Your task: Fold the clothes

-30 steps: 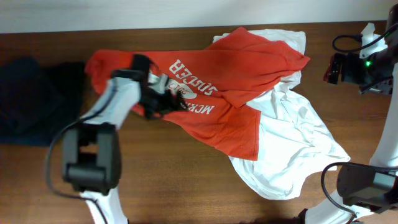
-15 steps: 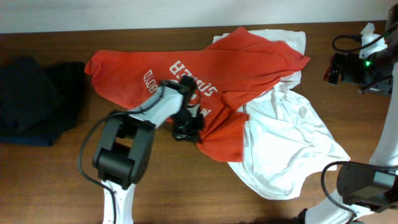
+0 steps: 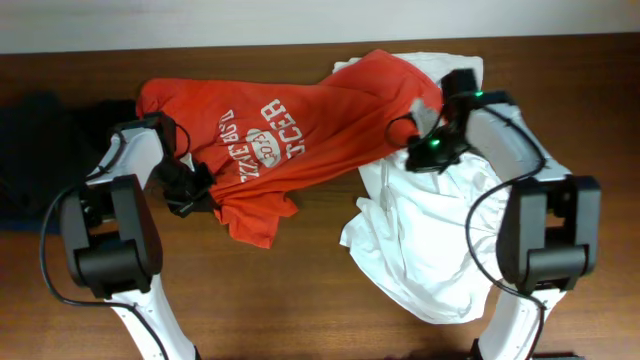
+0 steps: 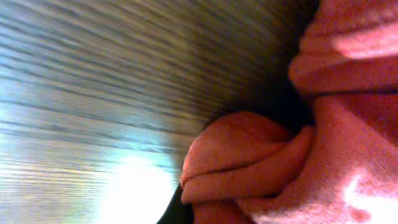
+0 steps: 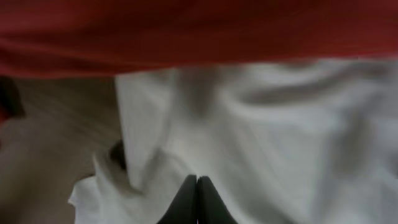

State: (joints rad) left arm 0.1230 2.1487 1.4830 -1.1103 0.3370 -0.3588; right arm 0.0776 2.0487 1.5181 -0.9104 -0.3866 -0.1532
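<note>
Overhead, red-orange T-shirt (image 3: 300,140): lies spread along the far half of the tabletop (image 3: 290,300) with its white lettering and oval logo facing up. Its right end lies over the white shirt.
Overhead, white shirt (image 3: 430,250): crumpled in a heap on the right.
Overhead, dark navy garments (image 3: 40,140): piled at the far left edge, apart from the T-shirt.
Overhead, left end effector (image 3: 190,192): at the T-shirt's lower left hem, where the cloth gathers toward it.
Overhead, right end effector (image 3: 425,152): where the red cloth meets the white.
Left wrist, view: blurred. A bunched fold of red cloth sits at the bottom centre over wood grain, so the left end effector appears clamped on the T-shirt.
Right wrist, view: the dark fingertips (image 5: 189,196) are pressed together, closed, over white cloth with red cloth above. I cannot tell whether any fabric is caught between them.
</note>
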